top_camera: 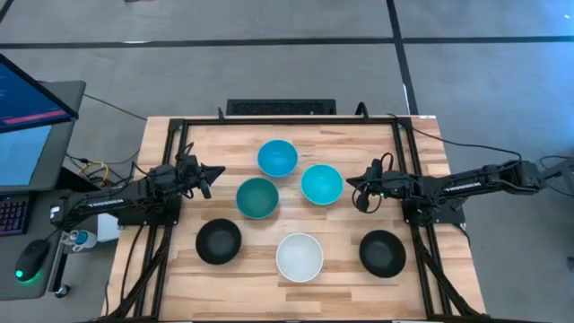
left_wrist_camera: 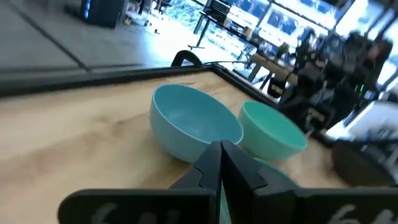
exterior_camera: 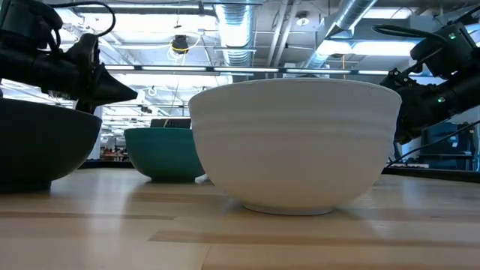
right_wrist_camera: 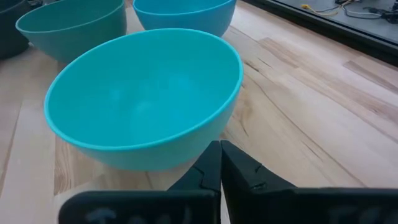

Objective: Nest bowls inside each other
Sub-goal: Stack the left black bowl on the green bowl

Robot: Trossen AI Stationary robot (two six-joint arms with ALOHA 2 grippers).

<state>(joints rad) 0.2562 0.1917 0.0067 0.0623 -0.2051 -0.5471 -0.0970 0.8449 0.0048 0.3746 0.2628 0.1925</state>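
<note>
Six bowls stand upright on their bases on the wooden table. In the high view they are blue (top_camera: pixel 277 158), cyan (top_camera: pixel 321 184), dark teal (top_camera: pixel 256 197), black (top_camera: pixel 219 240), white (top_camera: pixel 299 256) and a second black one (top_camera: pixel 382 252). My left gripper (top_camera: pixel 213 172) hovers shut left of the dark teal and blue bowls (left_wrist_camera: pixel 193 121), touching nothing. My right gripper (top_camera: pixel 358 190) is shut too, just right of the cyan bowl (right_wrist_camera: pixel 143 99), with a small gap between them. The low view shows the white bowl (exterior_camera: pixel 296 142) up close.
A black metal frame (top_camera: pixel 269 119) runs along the table's far edge and sides. Bare wood lies between the two rows of bowls and by the right edge (top_camera: pixel 430 161). A monitor, keyboard and mouse sit off the table's left side.
</note>
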